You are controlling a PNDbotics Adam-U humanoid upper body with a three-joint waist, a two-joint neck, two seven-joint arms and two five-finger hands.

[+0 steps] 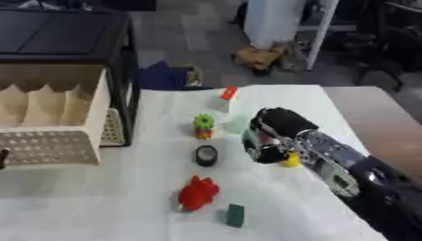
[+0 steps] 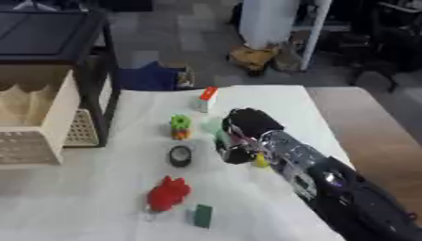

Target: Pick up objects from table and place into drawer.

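My right hand (image 1: 276, 134) reaches in from the lower right to the middle of the white table. Its fingers curl down round a pale green object (image 1: 237, 125) that shows at its left side. A small yellow thing (image 1: 292, 160) lies partly under the wrist. To the left of the hand stand a green, yellow and red stacked toy (image 1: 204, 126) and a black round object (image 1: 206, 155). Nearer me lie a red toy (image 1: 198, 193) and a dark green block (image 1: 236, 215). A red and white piece (image 1: 228, 94) stands further back. The beige drawer (image 1: 92, 117) is pulled open at the left, with dividers inside.
A black cabinet frame (image 1: 128, 84) holds the drawer at the table's left. A brown tabletop (image 1: 379, 122) adjoins the white cloth on the right. A small dark shape (image 1: 3, 158) shows at the left edge before the drawer front. Floor clutter lies beyond the far edge.
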